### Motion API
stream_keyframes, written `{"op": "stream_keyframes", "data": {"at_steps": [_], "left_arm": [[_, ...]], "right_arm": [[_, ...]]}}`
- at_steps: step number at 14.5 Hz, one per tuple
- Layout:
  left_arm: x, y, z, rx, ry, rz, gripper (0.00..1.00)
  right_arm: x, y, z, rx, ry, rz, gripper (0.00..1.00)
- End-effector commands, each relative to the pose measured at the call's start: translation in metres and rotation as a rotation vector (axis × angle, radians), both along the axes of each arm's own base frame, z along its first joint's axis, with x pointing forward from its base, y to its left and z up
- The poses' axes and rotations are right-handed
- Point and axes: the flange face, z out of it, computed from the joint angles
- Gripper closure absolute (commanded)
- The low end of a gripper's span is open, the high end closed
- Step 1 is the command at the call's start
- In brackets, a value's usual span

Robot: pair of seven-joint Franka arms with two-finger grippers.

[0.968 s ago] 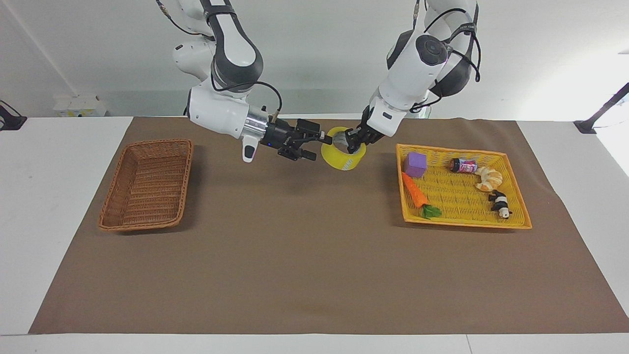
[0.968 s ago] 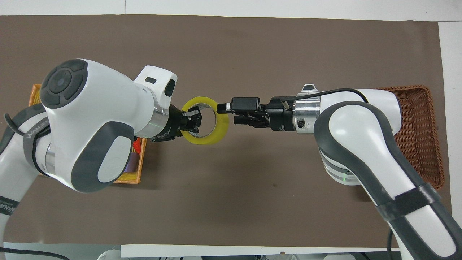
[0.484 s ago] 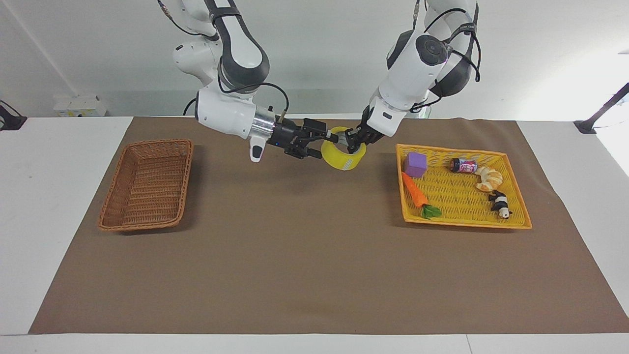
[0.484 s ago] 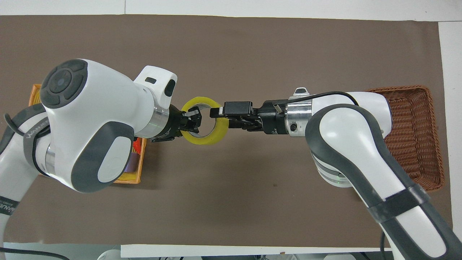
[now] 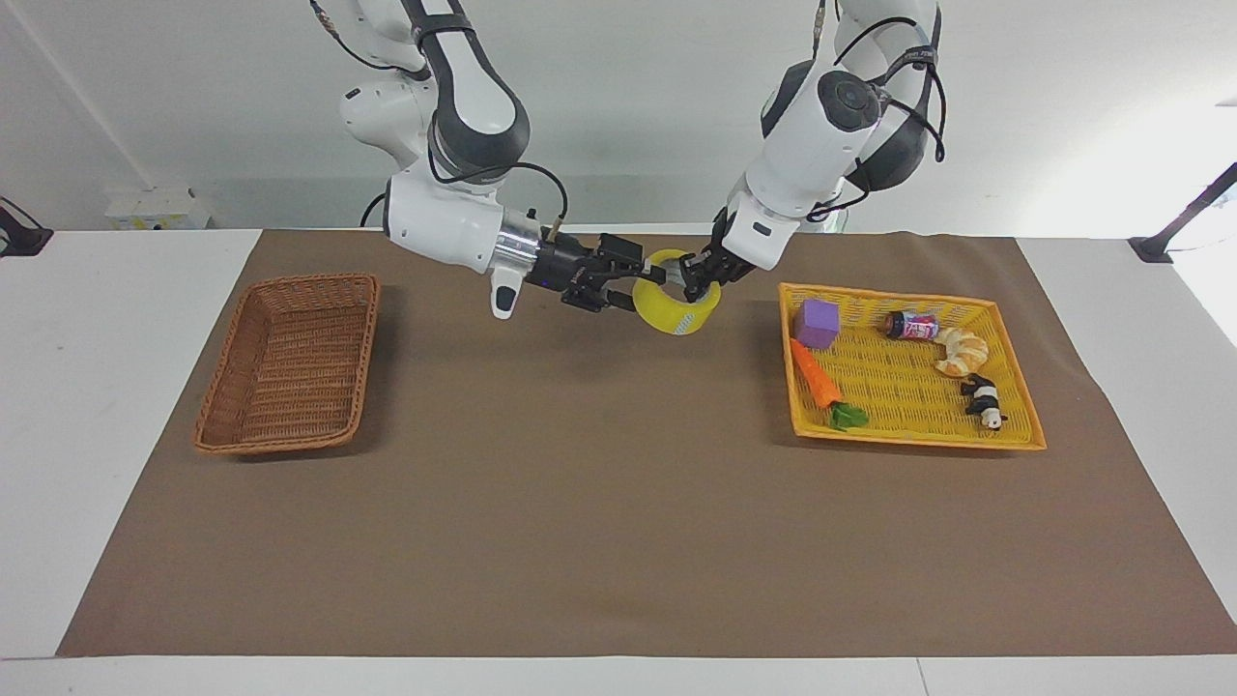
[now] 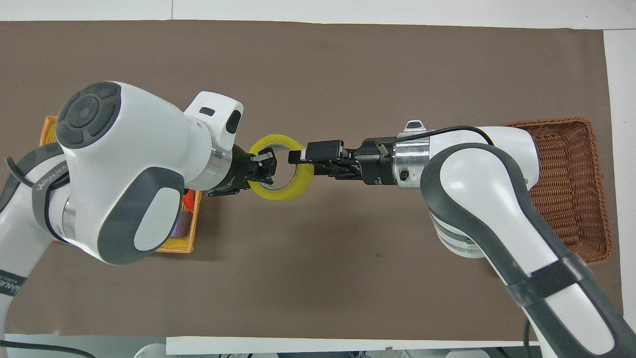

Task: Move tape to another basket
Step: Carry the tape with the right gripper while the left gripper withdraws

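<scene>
Tape [image 6: 281,173] aloft mid-surface, pinched at nine o'clock by left claw [image 6: 262,169]. Right claw [image 6: 300,158] straddling its three o'clock rim.

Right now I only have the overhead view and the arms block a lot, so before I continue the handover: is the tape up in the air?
Observer: Yes. The tape hangs clear of the cloth, gripped by the left hand, with the right hand at its rim.
Operator: What is in the tray under that arm?
Observer: The tray holds a cube, a carrot, a jar, a croissant and a panda.
</scene>
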Motion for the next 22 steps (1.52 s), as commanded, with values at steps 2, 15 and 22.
{"op": "stream_keyframes", "data": {"at_steps": [2, 15, 22], "left_arm": [[-0.006, 0.008, 0.008, -0.019, 0.007, 0.006, 1.0], [0.025, 0.08, 0.087, -0.025, 0.002, 0.071, 0.0], [0.078, 0.328, 0.064, 0.095, -0.118, -0.015, 0.01]], "right_arm": [[-0.001, -0.001, -0.001, 0.008, -0.013, -0.009, 0.71], [0.021, -0.065, 0.003, -0.105, -0.06, 0.024, 1.0], [0.036, -0.296, 0.019, -0.143, -0.078, 0.079, 1.0]]}}
